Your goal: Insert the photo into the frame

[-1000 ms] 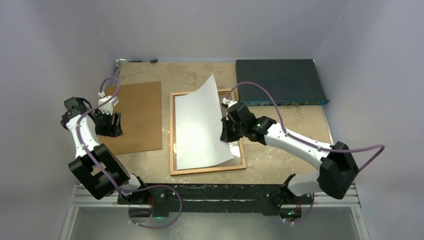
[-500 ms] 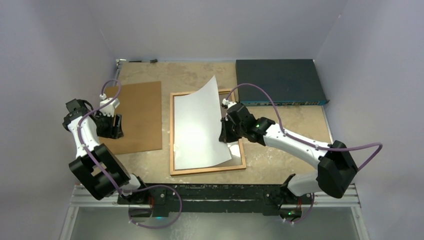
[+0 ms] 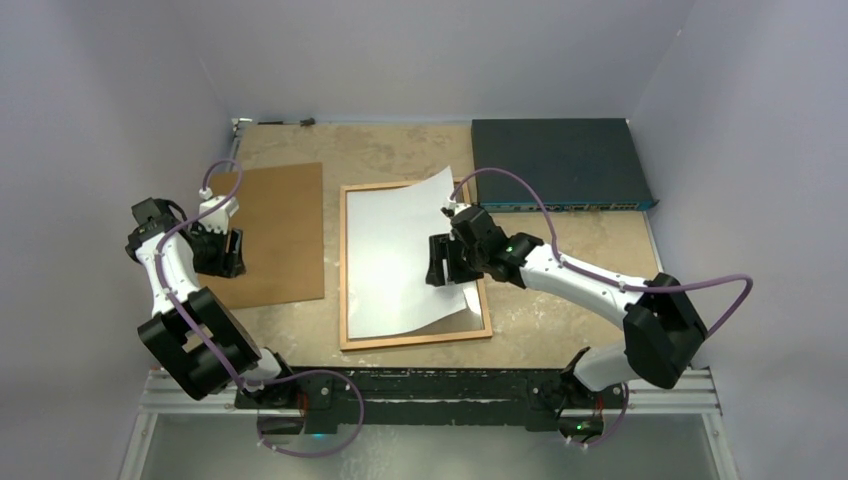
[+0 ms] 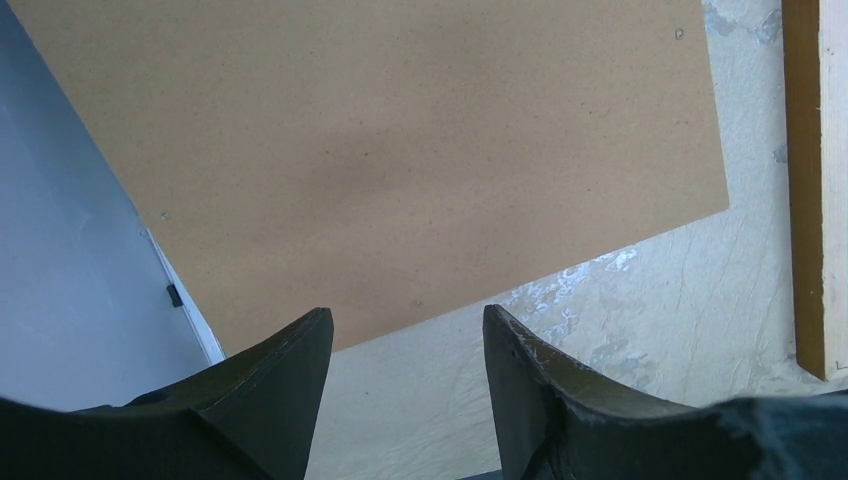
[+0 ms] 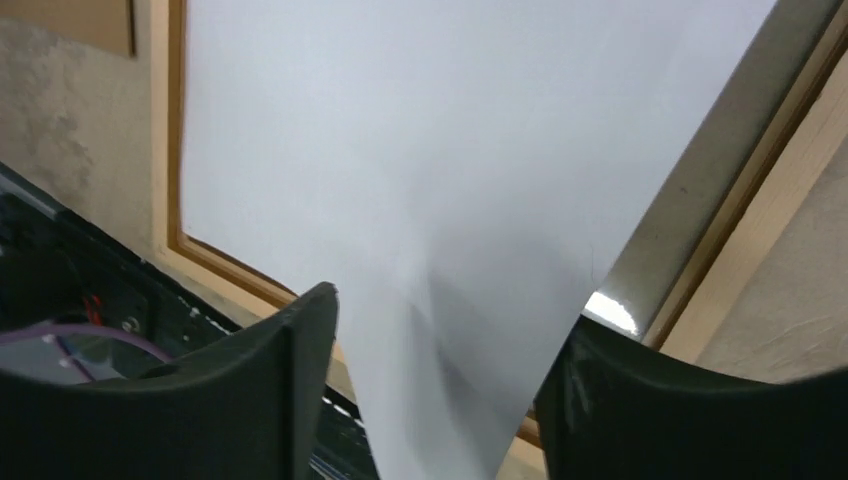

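The photo lies white back up over the orange-brown frame at the table's middle, its far right corner still curled upward. My right gripper hovers over the photo's right edge, jaws apart. In the right wrist view the blurred white photo runs loose between the spread fingers of the right gripper, with the frame's rail behind it. My left gripper is open and empty; in its wrist view the left gripper hangs above the near edge of the brown backing board.
The backing board lies flat left of the frame. A dark blue flat box sits at the back right. Grey walls close in the table on three sides. The frame's left rail shows at the left wrist view's right edge.
My right gripper has opened and let go of the photo. The sheet's right side, held up before, has dropped only a little and still curls up off the frame. The left arm has not moved.
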Controlling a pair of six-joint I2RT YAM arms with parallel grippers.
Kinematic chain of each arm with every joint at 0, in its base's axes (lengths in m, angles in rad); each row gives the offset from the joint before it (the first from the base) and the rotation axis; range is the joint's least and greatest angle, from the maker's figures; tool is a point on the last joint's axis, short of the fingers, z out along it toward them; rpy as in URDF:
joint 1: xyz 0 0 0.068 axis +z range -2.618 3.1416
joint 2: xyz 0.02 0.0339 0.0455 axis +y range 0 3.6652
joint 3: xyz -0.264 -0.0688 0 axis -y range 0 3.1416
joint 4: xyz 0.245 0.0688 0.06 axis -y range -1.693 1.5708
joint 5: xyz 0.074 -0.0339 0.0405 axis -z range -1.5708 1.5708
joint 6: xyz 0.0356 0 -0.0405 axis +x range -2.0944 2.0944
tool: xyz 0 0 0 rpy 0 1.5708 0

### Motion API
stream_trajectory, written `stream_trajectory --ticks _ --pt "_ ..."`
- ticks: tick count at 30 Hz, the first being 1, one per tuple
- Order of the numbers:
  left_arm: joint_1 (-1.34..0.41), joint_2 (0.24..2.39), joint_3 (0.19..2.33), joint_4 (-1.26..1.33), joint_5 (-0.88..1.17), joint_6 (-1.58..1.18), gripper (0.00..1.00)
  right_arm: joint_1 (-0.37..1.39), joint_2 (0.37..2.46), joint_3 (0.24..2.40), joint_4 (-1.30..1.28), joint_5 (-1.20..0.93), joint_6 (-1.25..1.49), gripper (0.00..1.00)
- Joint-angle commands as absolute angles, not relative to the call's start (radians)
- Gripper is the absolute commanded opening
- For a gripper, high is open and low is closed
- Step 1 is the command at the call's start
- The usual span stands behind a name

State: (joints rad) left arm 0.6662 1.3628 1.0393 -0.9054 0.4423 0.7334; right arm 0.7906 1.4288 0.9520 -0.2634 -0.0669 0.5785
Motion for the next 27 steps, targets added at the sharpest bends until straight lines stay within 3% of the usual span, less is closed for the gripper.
stream_trajectory --ticks 1,6,13,21,27 --pt "0.664 1.353 1.054 -0.89 0.45 0.734 0.56 0.787 1.415 0.962 -0.288 -0.007 0.567 0.79" --pt "0.664 1.369 1.07 -0.885 0.426 0.733 0.56 0.787 1.437 1.027 -0.386 0.116 0.543 0.99" --pt "0.664 1.388 1.084 -0.839 0.358 0.733 0.56 0.787 1.402 1.063 -0.484 0.289 0.553 0.99" --pt "0.664 1.431 1.102 -0.745 0.271 0.704 0.57 0.812 1.397 1.131 -0.429 0.319 0.578 0.99" --pt "0.664 1.513 1.139 -0.636 0.183 0.641 0.54 0.984 1.591 1.344 -0.279 0.288 0.648 0.99"
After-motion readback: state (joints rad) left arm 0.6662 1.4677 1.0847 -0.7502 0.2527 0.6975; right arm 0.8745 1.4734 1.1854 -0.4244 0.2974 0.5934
